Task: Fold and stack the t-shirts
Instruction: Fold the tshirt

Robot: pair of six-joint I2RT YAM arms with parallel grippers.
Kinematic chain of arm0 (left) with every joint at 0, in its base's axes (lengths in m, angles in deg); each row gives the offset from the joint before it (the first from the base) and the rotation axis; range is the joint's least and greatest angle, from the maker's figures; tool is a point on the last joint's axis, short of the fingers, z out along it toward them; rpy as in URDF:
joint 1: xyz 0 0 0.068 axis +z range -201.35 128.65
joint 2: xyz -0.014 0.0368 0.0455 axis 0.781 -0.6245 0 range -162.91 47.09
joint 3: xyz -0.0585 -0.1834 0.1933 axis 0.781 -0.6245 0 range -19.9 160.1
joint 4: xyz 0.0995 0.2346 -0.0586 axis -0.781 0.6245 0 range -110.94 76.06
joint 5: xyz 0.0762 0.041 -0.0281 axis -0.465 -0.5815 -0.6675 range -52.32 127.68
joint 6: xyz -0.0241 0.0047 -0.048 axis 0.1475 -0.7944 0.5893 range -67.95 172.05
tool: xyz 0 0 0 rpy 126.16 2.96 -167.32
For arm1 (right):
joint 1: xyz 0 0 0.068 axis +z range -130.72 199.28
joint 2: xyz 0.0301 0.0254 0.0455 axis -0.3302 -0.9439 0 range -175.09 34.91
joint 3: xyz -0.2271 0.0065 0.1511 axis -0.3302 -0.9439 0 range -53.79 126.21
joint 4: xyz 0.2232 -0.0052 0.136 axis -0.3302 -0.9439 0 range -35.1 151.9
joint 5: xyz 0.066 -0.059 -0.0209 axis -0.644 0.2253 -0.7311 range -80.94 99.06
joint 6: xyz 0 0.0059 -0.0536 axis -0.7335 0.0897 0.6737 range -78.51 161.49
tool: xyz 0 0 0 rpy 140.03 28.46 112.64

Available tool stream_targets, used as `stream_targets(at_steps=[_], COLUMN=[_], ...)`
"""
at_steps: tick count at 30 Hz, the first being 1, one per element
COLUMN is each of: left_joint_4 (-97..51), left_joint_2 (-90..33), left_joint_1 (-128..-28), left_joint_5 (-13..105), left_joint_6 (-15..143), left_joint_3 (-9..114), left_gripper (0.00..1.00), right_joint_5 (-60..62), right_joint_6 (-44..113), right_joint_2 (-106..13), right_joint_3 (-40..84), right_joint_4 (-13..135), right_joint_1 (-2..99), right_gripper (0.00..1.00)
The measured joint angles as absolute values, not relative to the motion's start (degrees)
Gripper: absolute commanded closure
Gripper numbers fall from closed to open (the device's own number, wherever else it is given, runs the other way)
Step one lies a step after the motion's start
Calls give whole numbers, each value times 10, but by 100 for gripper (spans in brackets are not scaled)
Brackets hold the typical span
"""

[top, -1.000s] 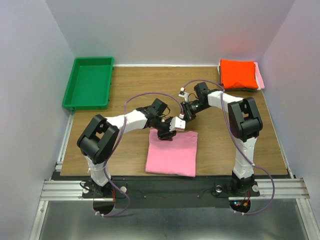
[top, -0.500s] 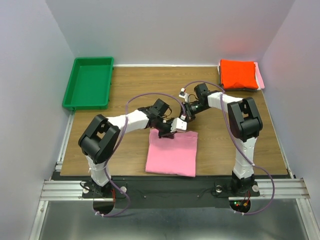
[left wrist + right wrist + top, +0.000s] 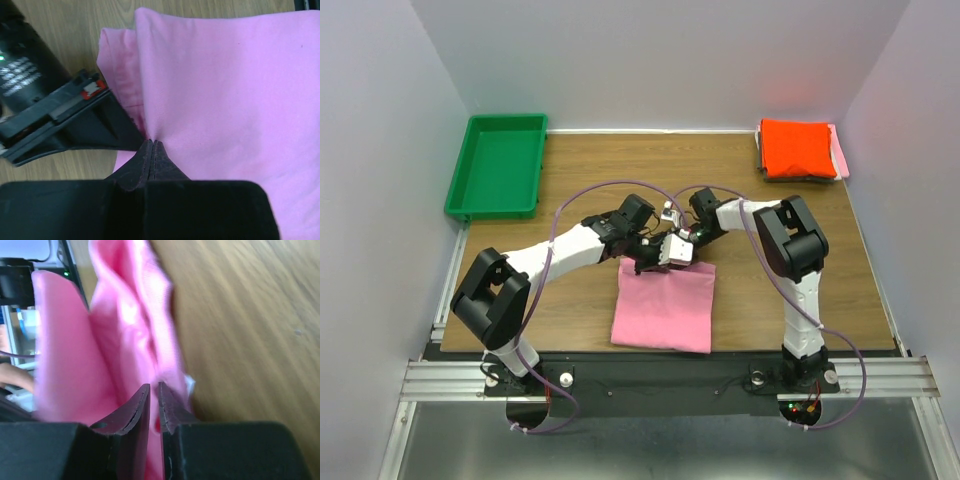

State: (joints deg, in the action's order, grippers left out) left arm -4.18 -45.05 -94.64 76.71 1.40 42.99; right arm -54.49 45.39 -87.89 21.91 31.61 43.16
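Note:
A bubblegum pink t-shirt (image 3: 665, 310) lies folded in a rectangle at the middle of the table. My left gripper (image 3: 655, 255) is at its far edge, shut with a pinch of the pink t-shirt (image 3: 225, 90) at the tips (image 3: 152, 141). Close on its right, my right gripper (image 3: 682, 248) is at the same far edge. In the right wrist view its fingers stand a narrow slit apart (image 3: 153, 386), with bunched pink t-shirt (image 3: 120, 340) between them. The right gripper's black body (image 3: 50, 115) shows in the left wrist view.
A folded orange-red t-shirt (image 3: 797, 148) tops a stack at the far right corner, with a paler pink one (image 3: 839, 155) showing under its right side. A green tray (image 3: 498, 165) stands at the far left. Walls close in the table on three sides.
The left gripper has shut on the pink shirt's far edge. The right gripper has moved left and nearer, down to that edge beside the left one. The left elbow has dropped toward the near left.

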Motion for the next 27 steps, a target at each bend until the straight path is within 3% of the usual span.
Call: stream_targets(at_steps=[21, 27], left_joint_4=[-31, -31], left_joint_2=[-492, -509], left_joint_1=[-921, -921], left_joint_5=[739, 738], left_joint_6=[-11, -25], left_joint_3=[501, 502], left_gripper=[100, 100], right_joint_5=[-577, -572], right_joint_6=[467, 466], right_joint_2=[-913, -912], right_joint_3=[199, 201], right_joint_4=[330, 328], right_joint_1=[429, 429], right_gripper=[83, 78])
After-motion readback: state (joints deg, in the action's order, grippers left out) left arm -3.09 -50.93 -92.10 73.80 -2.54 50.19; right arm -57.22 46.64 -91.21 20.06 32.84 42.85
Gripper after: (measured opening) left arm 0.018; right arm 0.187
